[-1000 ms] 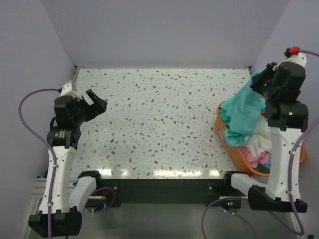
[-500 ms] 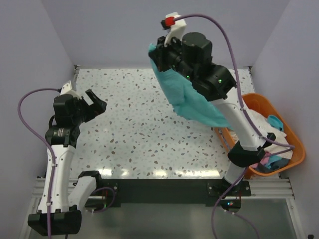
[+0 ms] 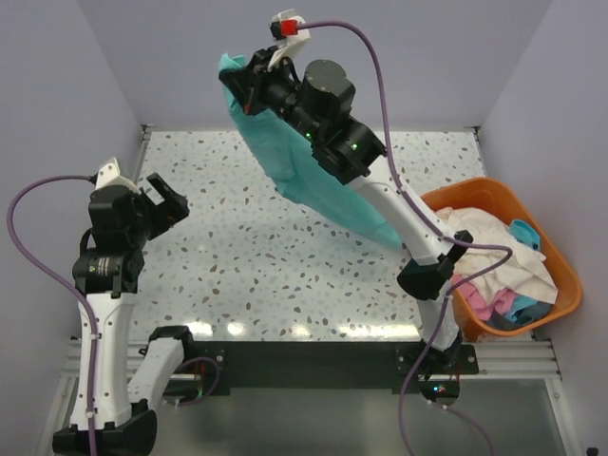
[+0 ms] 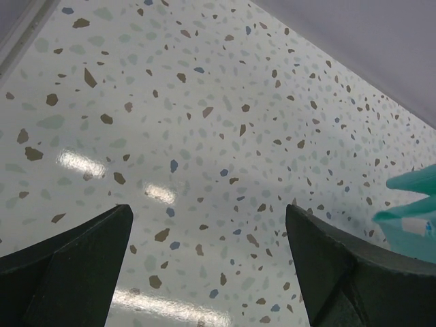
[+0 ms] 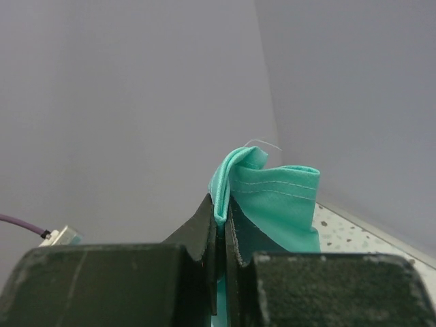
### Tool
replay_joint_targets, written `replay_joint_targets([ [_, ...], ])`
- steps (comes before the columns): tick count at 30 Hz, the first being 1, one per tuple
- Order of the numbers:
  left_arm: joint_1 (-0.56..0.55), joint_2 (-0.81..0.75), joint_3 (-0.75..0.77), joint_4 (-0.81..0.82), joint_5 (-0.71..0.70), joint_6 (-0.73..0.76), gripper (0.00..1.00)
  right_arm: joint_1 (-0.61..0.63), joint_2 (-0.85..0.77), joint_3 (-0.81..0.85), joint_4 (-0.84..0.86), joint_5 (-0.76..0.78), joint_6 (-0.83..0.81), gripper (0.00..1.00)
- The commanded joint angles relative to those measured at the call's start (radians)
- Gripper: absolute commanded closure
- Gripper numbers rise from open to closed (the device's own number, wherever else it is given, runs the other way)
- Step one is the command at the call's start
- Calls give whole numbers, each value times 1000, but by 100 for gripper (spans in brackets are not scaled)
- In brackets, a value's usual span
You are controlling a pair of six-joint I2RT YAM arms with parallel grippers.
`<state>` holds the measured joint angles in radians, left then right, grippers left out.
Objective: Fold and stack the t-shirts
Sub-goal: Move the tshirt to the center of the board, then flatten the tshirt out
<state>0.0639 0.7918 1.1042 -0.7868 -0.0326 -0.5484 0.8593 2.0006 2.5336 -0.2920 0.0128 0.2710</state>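
Note:
My right gripper (image 3: 239,84) is shut on a hemmed edge of the teal t-shirt (image 3: 309,171) and holds it high over the back middle of the table; the cloth hangs down and trails right. In the right wrist view the teal fold (image 5: 272,187) sits pinched between the closed fingers (image 5: 221,225). My left gripper (image 3: 169,197) is open and empty above the table's left side. Its wrist view shows bare speckled table between the fingers (image 4: 209,225) and a teal corner (image 4: 412,197) at the right edge. Cream-white, pink and light blue t-shirts (image 3: 499,266) lie in the basket.
An orange plastic oval basket (image 3: 560,275) stands at the table's right edge. Grey walls enclose the table on the left, back and right. The speckled tabletop (image 3: 247,256) stretches between the arms.
My right arm has swung from over the basket leftward and up, carrying the teal t-shirt out of the basket over the table. My left arm has shifted slightly left.

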Motion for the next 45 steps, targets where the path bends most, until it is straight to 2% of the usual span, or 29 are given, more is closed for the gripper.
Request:
replay_joint_targets([
  [1,-4,-8,65,-51,-67,8,0,32,44,57,234,-16,56,100],
  [4,-4,-14,78,-65,-92,8,0,34,96,128,312,-16,105,100],
  [8,-6,-23,80,-69,-116,4,0,35,63,45,370,29,90,100],
  [12,-4,-22,71,-71,-125,2,0,37,-25,-93,300,171,30,100],
  [13,-4,-19,65,-71,-130,2,0,34,-95,-145,295,262,21,100],
  [14,-4,-17,62,-72,-135,1,0,30,-133,-271,295,323,17,100],
  [16,-4,-9,51,-72,-159,-2,0,12,-253,-402,251,412,-6,100],
  [18,-4,1,42,-71,-167,-13,0,0,-337,-600,179,484,-19,100],
  [19,-4,4,27,-68,-165,-18,0,-14,-424,-788,136,515,-32,100],
  [21,-4,11,5,-54,-153,-31,0,-32,-526,-994,97,601,-7,100],
  [22,-4,14,-21,-36,-150,-35,0,-66,-567,-1182,87,607,11,100],
  [24,-4,30,-49,-14,-130,-57,0,-130,-672,-1329,51,566,121,90],
  [25,-4,49,-84,13,-118,-68,0,-208,-713,-1424,44,531,141,69],
  [27,-4,78,-125,35,-86,-85,0,-259,-730,-1466,10,478,168,47],
  [28,-4,95,-139,62,-72,-88,0,-259,-732,-1458,8,486,139,6],
  [29,-4,130,-153,75,-58,-97,0,-256,-729,-1446,-2,448,104,1],
  [34,-4,237,-234,187,-1,-122,0,-198,-688,-1389,-44,362,68,1],
  [41,-7,406,-247,276,80,-130,0,-48,-583,-1463,-136,430,241,1],
  [44,-56,394,-279,319,79,-162,0,-46,-556,-1492,-200,472,380,1],
  [45,-134,392,-299,334,50,-171,0,-48,-553,-1501,-231,480,413,1],
])
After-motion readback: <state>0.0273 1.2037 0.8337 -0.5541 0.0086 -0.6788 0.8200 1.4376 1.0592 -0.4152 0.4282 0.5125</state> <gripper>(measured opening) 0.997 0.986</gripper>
